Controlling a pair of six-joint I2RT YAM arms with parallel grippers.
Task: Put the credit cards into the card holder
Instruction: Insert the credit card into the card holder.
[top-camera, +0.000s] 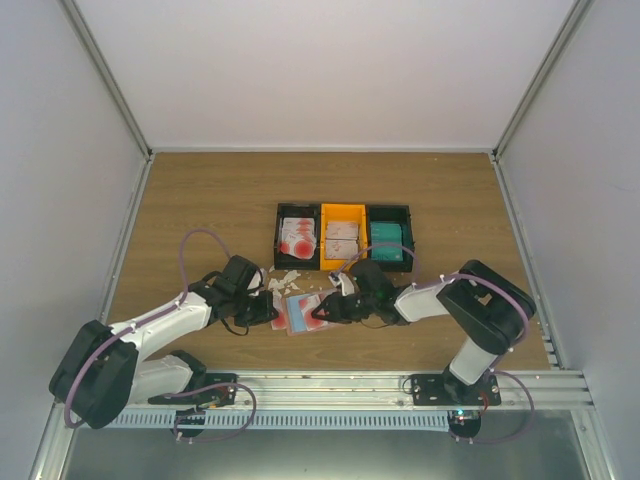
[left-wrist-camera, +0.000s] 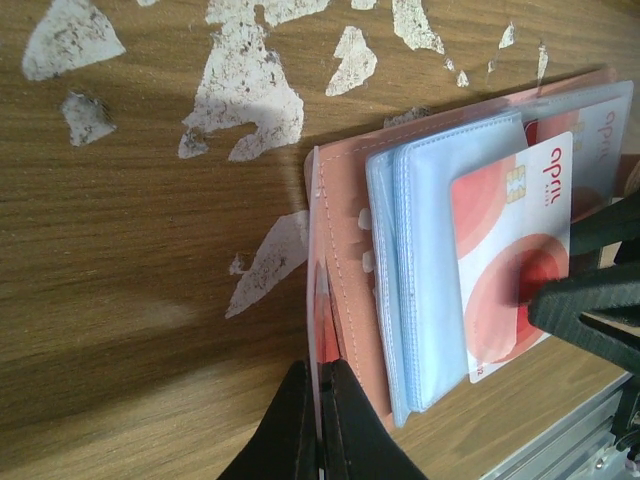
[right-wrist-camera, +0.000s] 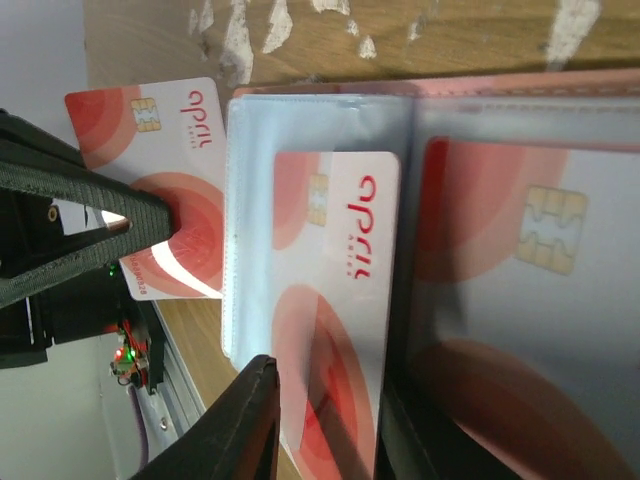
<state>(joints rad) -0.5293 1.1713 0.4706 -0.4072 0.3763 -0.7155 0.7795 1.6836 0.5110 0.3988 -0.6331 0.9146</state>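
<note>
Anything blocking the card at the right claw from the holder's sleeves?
Nothing visible. The card lies partly over the sleeves of the holder, under the right claw. The left claw pinches another card by the holder's edge, clear of this one.

Left claw (left-wrist-camera: 318, 375) clamped (right claw (right-wrist-camera: 230, 300) parted)

card holder (top-camera: 300, 313): salmon-pink, open flat on the table (top-camera: 200, 200); clear bluish sleeves (left-wrist-camera: 420, 290) stacked inside | credit cards: white with red print; one loose card (left-wrist-camera: 505, 250) lies across the sleeves, overhanging their edge; sleeved card (right-wrist-camera: 340, 290) seemingly tucked in; red-printed stack (top-camera: 298, 237) and teal stack (top-camera: 386, 243) in the tray (top-camera: 344, 210)
</note>
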